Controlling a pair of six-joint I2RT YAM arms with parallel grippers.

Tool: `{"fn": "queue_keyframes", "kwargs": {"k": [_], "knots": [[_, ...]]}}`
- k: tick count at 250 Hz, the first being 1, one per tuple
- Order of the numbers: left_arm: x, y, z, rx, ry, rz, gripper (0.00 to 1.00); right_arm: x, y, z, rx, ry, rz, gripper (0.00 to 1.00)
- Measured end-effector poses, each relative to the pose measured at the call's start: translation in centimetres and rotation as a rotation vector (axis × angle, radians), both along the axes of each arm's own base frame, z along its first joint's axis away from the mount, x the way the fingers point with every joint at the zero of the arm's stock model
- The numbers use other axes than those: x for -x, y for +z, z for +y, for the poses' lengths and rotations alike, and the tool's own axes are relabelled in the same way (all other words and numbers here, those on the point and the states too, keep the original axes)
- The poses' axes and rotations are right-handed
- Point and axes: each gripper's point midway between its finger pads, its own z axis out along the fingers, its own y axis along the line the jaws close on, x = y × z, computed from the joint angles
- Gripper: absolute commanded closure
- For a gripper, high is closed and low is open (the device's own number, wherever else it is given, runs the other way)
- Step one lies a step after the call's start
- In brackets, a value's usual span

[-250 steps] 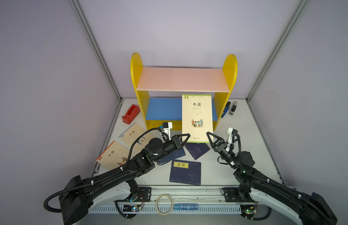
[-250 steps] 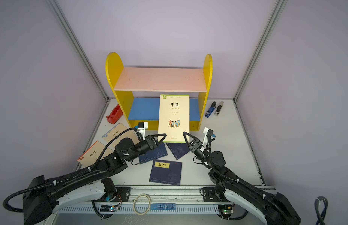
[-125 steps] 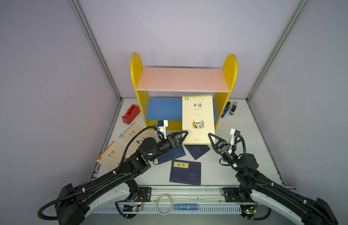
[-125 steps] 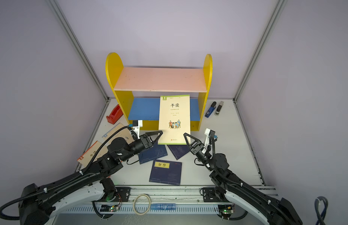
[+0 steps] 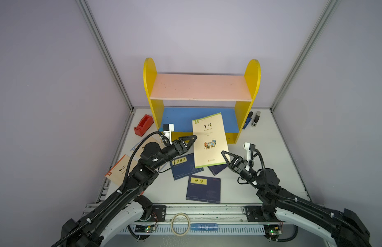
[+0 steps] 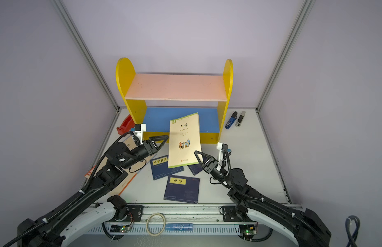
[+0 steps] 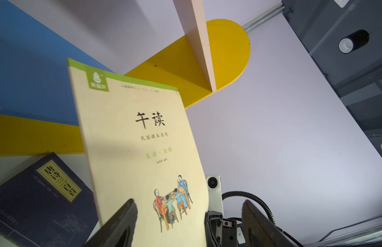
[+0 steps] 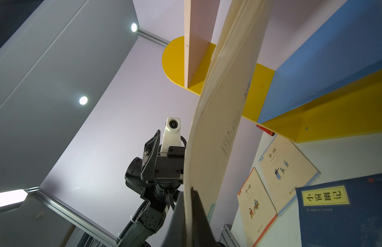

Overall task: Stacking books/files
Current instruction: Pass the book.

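Pinching a lower corner of the cream book [image 5: 208, 141], the closed right fingers [image 8: 199, 222] hold it upright before the shelf [image 5: 198, 86], seemingly to stand it there, while the left fingers [image 7: 119, 224] gape empty beside its edge, above navy books [image 5: 204, 189] on the desk [image 5: 250, 181].

The thin cream paperback [image 5: 209, 140], with a black title above a small cartoon group, stands nearly upright and bowed over the desk [image 5: 260, 162]. Its lower corner is pinched between the fingers of the right gripper [image 5: 223, 153]. Two similar books lie flat at the left, the farther cream book [image 8: 286, 171] beside the nearer cream book [image 8: 255, 203]. Three navy, yellow-labelled paperbacks lie flat: the nearest navy book [image 5: 204, 189], the left navy book [image 5: 184, 166] and the half-hidden navy book [image 5: 216, 170].
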Motion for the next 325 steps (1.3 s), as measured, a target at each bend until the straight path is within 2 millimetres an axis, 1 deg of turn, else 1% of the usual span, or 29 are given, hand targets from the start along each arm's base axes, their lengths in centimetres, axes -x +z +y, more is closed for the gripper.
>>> {"fn": "queue_keyframes", "kwargs": {"k": [44, 63, 86, 109, 130, 157, 184, 192, 205, 216, 232, 273, 292, 305, 325], "knots": [[-1.1, -1.5, 2.4, -0.019, 0.074, 0.031, 0.15, 0.8, 0.9, 0.2, -0.019, 0.021, -0.031, 1.00], [-1.4, -1.8, 2.9, -0.025, 0.087, 0.041, 0.15, 1.1, 1.3, 0.5, -0.020, 0.031, -0.046, 1.00], [-1.5, -1.6, 2.8, -0.028, 0.077, 0.039, 0.15, 1.5, 1.8, 1.1, -0.019, 0.049, -0.062, 1.00], [-1.6, -1.2, 2.5, -0.035, 0.060, 0.033, 0.16, 1.9, 1.8, 2.0, -0.011, 0.079, -0.069, 1.00], [-1.7, -1.2, 2.4, -0.040, 0.054, 0.034, 0.17, 2.2, 1.8, 2.7, -0.005, 0.100, -0.075, 1.00], [-1.7, -1.3, 2.3, -0.043, 0.048, 0.033, 0.22, 2.4, 2.0, 3.2, -0.003, 0.112, -0.086, 1.00], [-1.8, -1.4, 2.4, -0.045, 0.049, 0.035, 0.33, 2.4, 1.9, 3.7, 0.004, 0.121, -0.092, 1.00], [-1.8, -1.4, 2.4, -0.045, 0.048, 0.036, 0.38, 2.5, 1.9, 3.8, 0.006, 0.123, -0.092, 1.00], [-1.8, -1.3, 2.4, -0.044, 0.047, 0.035, 0.48, 2.5, 1.8, 3.8, 0.007, 0.124, -0.095, 1.00], [-1.8, -1.1, 2.5, -0.043, 0.045, 0.031, 0.60, 2.5, 1.8, 3.8, 0.008, 0.122, -0.096, 1.00], [-1.7, -0.8, 2.6, -0.038, 0.043, 0.024, 0.73, 2.4, 1.8, 3.8, 0.008, 0.120, -0.096, 1.00], [-1.5, -0.2, 2.8, -0.023, 0.041, 0.014, 1.00, 2.4, 1.8, 3.8, 0.008, 0.117, -0.095, 1.00], [-1.5, -0.1, 2.9, -0.018, 0.040, 0.013, 1.00, 2.4, 1.8, 3.8, 0.010, 0.117, -0.094, 1.00], [-1.5, -0.1, 2.9, -0.012, 0.040, 0.017, 1.00, 2.4, 1.7, 3.8, 0.010, 0.115, -0.095, 0.89], [-1.3, -0.2, 3.1, 0.004, 0.041, 0.021, 1.00, 2.2, 1.7, 3.8, 0.012, 0.103, -0.091, 0.79]]}}
